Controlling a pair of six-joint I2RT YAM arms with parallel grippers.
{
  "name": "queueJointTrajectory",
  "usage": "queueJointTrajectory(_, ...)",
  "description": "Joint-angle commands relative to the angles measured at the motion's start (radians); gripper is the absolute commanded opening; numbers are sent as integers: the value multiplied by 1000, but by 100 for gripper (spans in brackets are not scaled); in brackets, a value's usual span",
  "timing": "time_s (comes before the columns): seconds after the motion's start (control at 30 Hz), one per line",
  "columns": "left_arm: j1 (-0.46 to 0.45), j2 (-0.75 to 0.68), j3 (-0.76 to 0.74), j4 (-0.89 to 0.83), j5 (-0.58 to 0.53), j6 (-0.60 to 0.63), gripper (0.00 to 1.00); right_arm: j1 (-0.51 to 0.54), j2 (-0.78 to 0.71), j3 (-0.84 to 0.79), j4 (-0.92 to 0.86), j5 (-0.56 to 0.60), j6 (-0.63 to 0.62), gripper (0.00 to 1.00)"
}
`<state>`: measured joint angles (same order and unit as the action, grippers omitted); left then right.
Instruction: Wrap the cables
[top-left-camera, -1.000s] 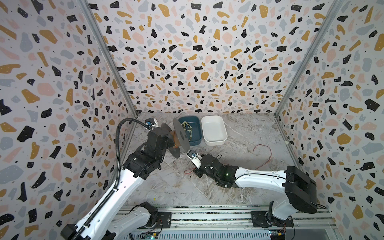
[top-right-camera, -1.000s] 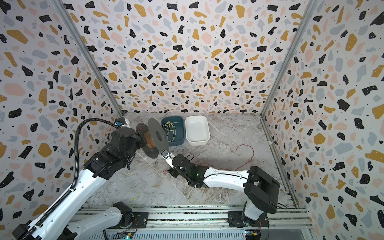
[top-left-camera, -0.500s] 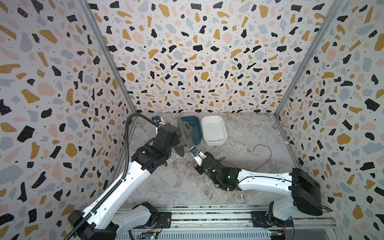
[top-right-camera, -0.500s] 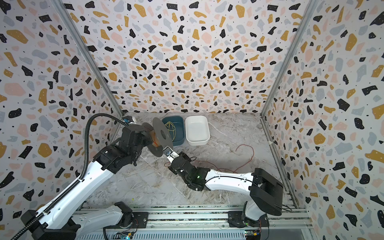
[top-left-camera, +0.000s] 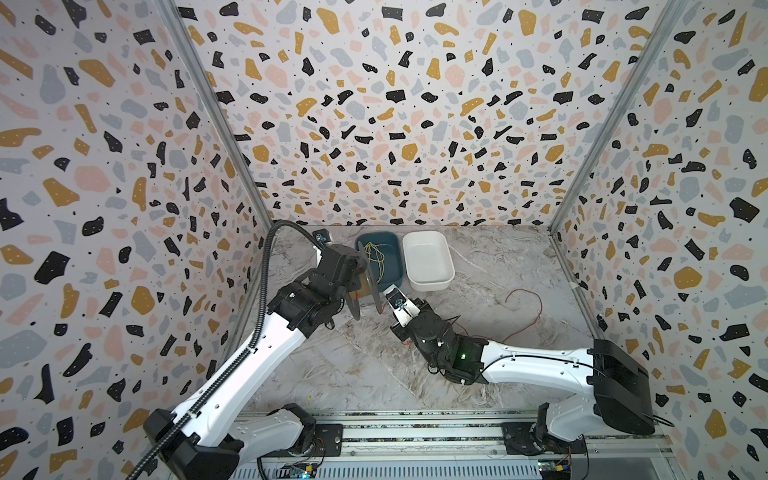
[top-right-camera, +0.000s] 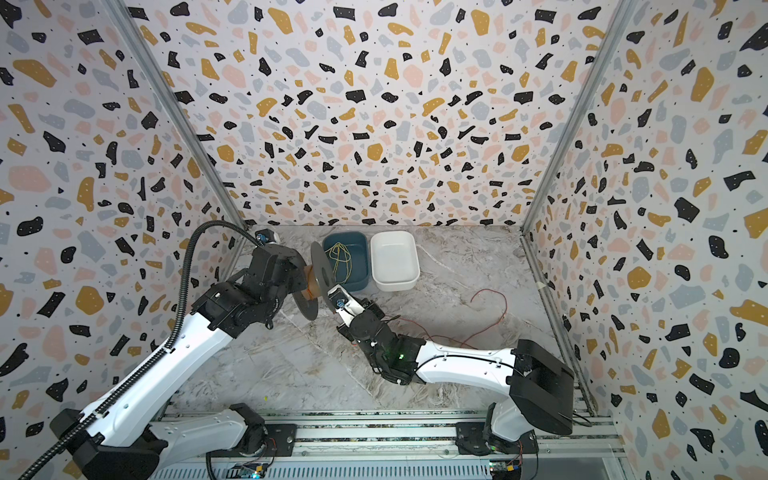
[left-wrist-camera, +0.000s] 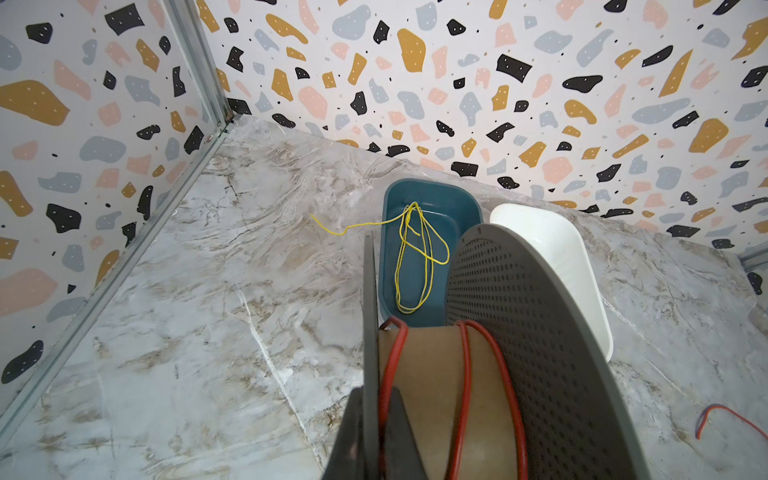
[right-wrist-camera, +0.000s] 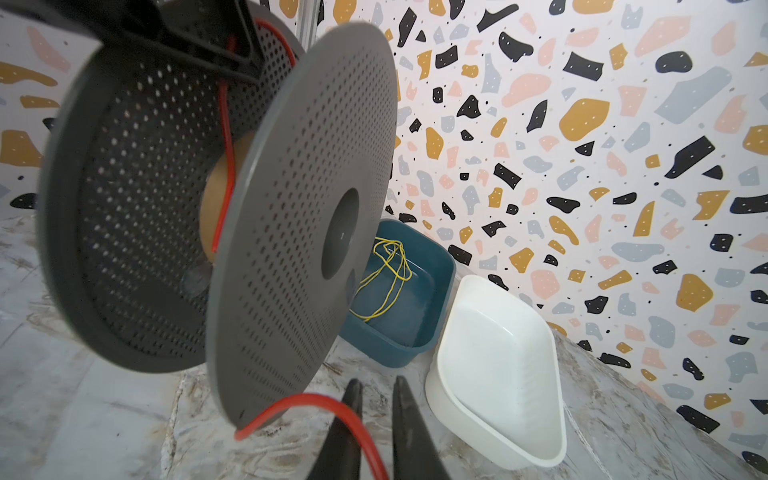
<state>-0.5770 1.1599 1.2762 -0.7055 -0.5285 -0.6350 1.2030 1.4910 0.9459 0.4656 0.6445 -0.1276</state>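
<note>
Cables between the right gripper's slightly parted fingers; left gripper tight on the spool's flange.

The spool shifted toward the blue bin; the right end effector followed.

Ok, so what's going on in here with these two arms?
The left fingers grip a grey spool by one flange, holding it up off the table. Red wire runs from a couple of turns on the spool's core, passes between the slightly parted right fingers close to the rim, and trails loose across the table. A yellow wire lies in the blue bin behind.
</note>
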Motion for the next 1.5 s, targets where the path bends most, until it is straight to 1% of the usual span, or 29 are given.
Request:
queueJointTrajectory(0.0, -4, -16, 32, 25, 5, 29, 0, -2, -43, 5, 65, 13, -27, 16)
queueJointTrajectory(0.17, -6, -9, 22, 32, 40, 46, 0, 1, -63, 1, 94, -11, -59, 16)
queueJointTrajectory(0.27, -6, 5, 20, 30, 62, 55, 0, 12, -96, -21, 129, -50, -95, 16)
queueJointTrajectory(0.43, -6, 48, 35, 25, 129, 87, 0, 27, -133, -43, 162, -77, -156, 16)
queueJointTrajectory(0.57, -6, 73, 55, 5, 124, 102, 0, 41, -152, -39, 168, -92, -200, 16)
queueJointTrajectory(0.63, -6, 77, 58, 5, 135, 112, 0, 41, -155, -38, 177, -90, -214, 17)
queueJointTrajectory(0.77, -7, 84, 65, -1, 190, 139, 0, 40, -128, -1, 182, -51, -244, 18)
queueJointTrajectory(0.9, -9, 64, 59, -9, 188, 146, 0, 29, -95, 28, 167, -40, -237, 18)
queueJointTrajectory(1.03, -9, 60, 55, -16, 158, 162, 0, 26, -113, 27, 85, -75, -171, 19)
queueJointTrajectory(1.07, -9, 61, 57, -15, 159, 161, 0, 26, -127, 14, 66, -95, -153, 20)
queueJointTrajectory(1.17, -9, 57, 70, -20, 163, 156, 0, 11, -192, -49, 1, -165, -70, 30)
queueJointTrajectory(1.2, -9, 53, 74, -19, 166, 156, 0, -6, -221, -79, -20, -212, -39, 33)
queueJointTrajectory(1.27, -9, 44, 78, -20, 165, 158, 0, -56, -271, -138, -49, -314, 31, 45)
queueJointTrajectory(1.33, -9, 32, 84, -24, 165, 161, 0, -115, -317, -198, -62, -419, 96, 50)
queueJointTrajectory(1.4, -9, 19, 88, -19, 182, 164, 0, -155, -351, -258, -50, -492, 125, 53)
queueJointTrajectory(1.47, -9, 6, 93, -17, 197, 164, 0, -188, -382, -316, -19, -560, 144, 60)
